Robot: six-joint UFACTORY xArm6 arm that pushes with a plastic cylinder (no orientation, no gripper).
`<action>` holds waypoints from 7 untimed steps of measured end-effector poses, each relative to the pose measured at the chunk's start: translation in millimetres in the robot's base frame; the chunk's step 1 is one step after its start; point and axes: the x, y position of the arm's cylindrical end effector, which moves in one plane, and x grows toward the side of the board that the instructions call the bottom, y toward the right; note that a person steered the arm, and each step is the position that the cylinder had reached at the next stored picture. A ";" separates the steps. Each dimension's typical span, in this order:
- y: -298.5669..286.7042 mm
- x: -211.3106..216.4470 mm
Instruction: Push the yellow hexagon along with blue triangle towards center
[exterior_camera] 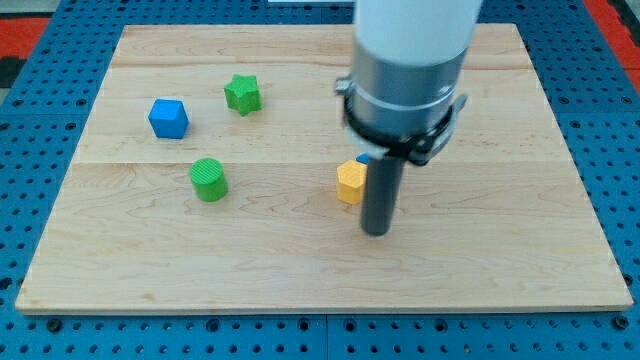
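The yellow hexagon (350,182) lies near the board's middle, just left of my tip (376,232), which grasps nothing. A sliver of blue triangle (363,159) peeks behind the rod. Well left of the hexagon sits the green cylinder (209,180).

blue triangle (363,159) mostly hidden behind rod, arm cut off at top
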 end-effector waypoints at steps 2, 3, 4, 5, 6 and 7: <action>-52.9 -21.0; -25.0 -39.5; 2.0 -51.0; 25.1 -65.2; 40.2 -82.4; 55.1 -96.9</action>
